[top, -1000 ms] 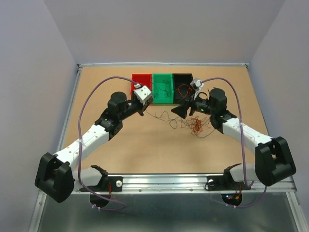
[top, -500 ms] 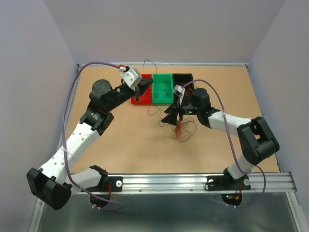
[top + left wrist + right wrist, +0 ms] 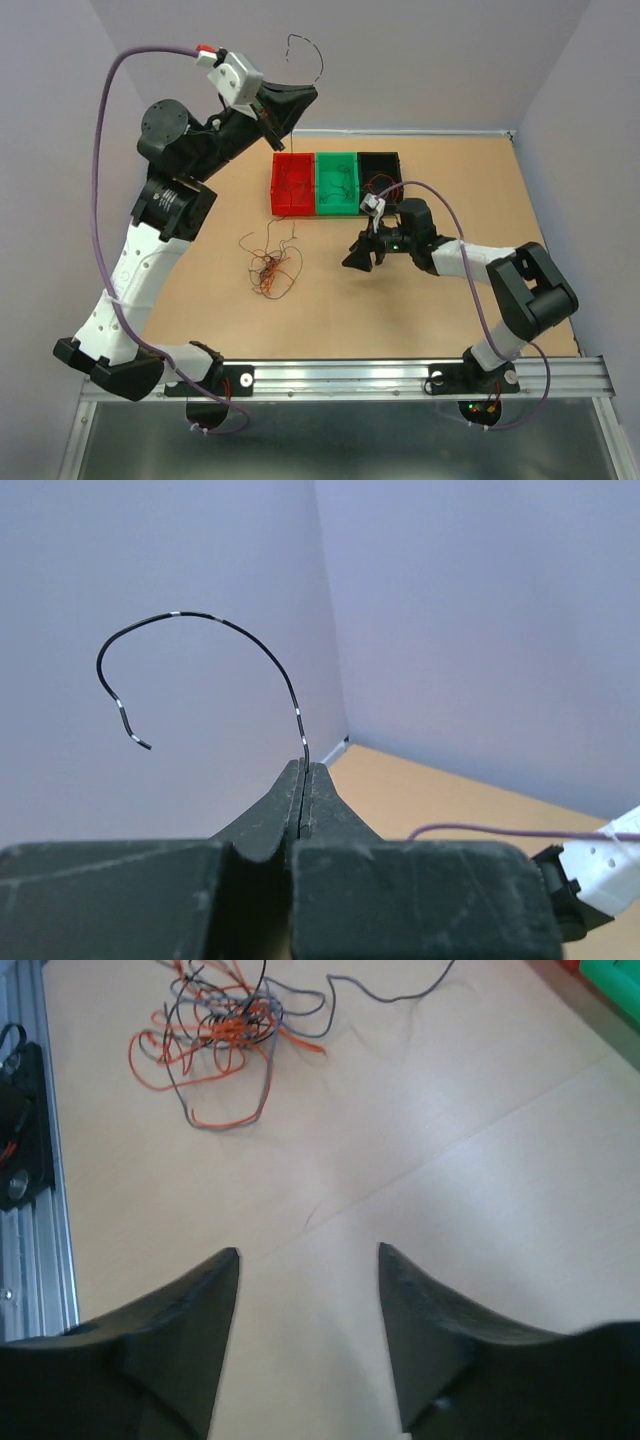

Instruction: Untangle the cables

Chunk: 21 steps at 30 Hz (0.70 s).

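Jaws of my left gripper (image 3: 303, 772) pinch a dark wire (image 3: 225, 624), held high in the air. My right gripper (image 3: 308, 1255) hangs spread above the table (image 3: 480, 1160), the tangled cables (image 3: 225, 1025) lying just ahead of it.

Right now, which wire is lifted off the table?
The dark wire pinched in the left hand, curving upward; the tangled bunch lies on the table.

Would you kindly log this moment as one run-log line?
left gripper: shut on dark wire, raised | right gripper: open, empty | cable clump: on table
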Tool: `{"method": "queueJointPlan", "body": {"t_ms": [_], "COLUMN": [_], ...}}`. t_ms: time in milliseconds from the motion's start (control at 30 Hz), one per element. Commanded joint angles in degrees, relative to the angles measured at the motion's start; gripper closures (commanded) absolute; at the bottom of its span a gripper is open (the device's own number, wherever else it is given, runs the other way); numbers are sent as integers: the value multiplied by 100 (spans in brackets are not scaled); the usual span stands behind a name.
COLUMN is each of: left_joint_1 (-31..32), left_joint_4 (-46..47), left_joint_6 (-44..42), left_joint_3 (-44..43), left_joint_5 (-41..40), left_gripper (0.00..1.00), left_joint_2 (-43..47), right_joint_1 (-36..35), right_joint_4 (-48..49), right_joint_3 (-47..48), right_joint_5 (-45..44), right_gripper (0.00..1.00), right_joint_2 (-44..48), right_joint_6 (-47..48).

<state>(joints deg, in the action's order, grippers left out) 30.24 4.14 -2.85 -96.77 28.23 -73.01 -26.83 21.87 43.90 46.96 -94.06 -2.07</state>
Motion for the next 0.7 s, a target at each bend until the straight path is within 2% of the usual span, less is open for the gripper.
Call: {"method": "queueJointPlan", "body": {"t_ms": [0,100,200,367,500,667], "left_joint_1": [-9,-9,0,17,17,17], "left_joint_4": [-45,25,428,983,966,974], "left_joint_6": [434,540,741,1006,1103,1085], "left_joint_3": [-685,-808,-730,-728,-931,-958], "left_joint_5": [-10,-10,-1,-177,-186,-291], "left_gripper": [100,100,100,100,100,100], "left_joint_2": [182,287,436,420,218,121], "right_joint_1": [-77,-138,-173,-287,-840,-1640], "right_joint_4": [168,441,704,1784,2172,2391], "right_joint_3": [-338,-487,-523,-663,-418,83], "right_joint_5": [-126,-99,-230,-486,-906,-1846], "right_gripper": [30,24,23,23,22,21], "right_joint_2": [774,1222,1469,1812,1646,1049], "right_joint_6": [57,-153,-426,-769,-620,-216]}}
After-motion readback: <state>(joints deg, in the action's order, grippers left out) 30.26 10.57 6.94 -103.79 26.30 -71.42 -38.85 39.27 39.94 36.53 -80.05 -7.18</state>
